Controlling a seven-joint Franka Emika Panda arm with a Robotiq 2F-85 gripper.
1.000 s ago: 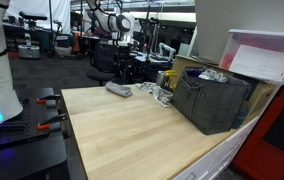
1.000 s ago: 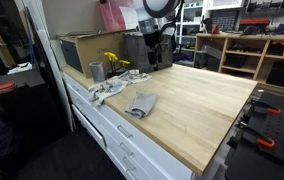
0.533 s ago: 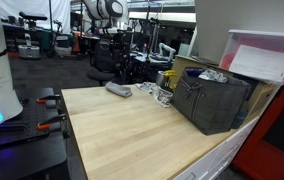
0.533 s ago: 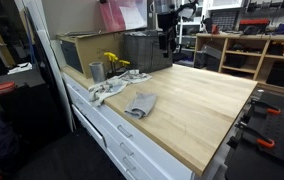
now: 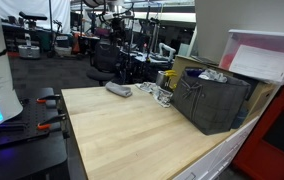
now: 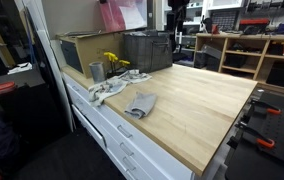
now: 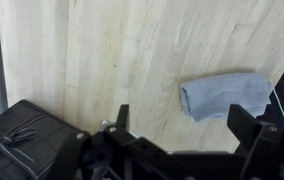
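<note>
We saw the claw (image 7: 182,114) hanging high above the wooden table (image 7: 102,50), looking straight down on it in the wrist view. Its two fingers (image 7: 122,115) stood wide apart with nothing between them, bare wood and part of the grey cloth showing in the gap. It touched nothing. Below it and off to one side lay the grey cloth (image 7: 227,97), crumpled into a rough oblong and flat on the wood, well clear of both fingers. At the opposite lower corner of the wrist view the black crate (image 7: 17,130) showed under the claw's body, apart from the cloth. In both exterior views the claw was up at the top edge of the picture, and we could make out little of it there. In an exterior view the cloth (image 6: 140,103) lay near the table's drawer-side edge, with a white rag (image 6: 104,90) just beside it and a metal cup (image 6: 97,71) a little further on, next to something yellow (image 6: 114,62) that we could not tell apart. The crate (image 6: 147,50) stood toward the back of the table beside a cardboard box (image 6: 77,50). In an exterior view the crate (image 5: 214,100) sat in front of a clear bin with a white lid (image 5: 267,55).
</note>
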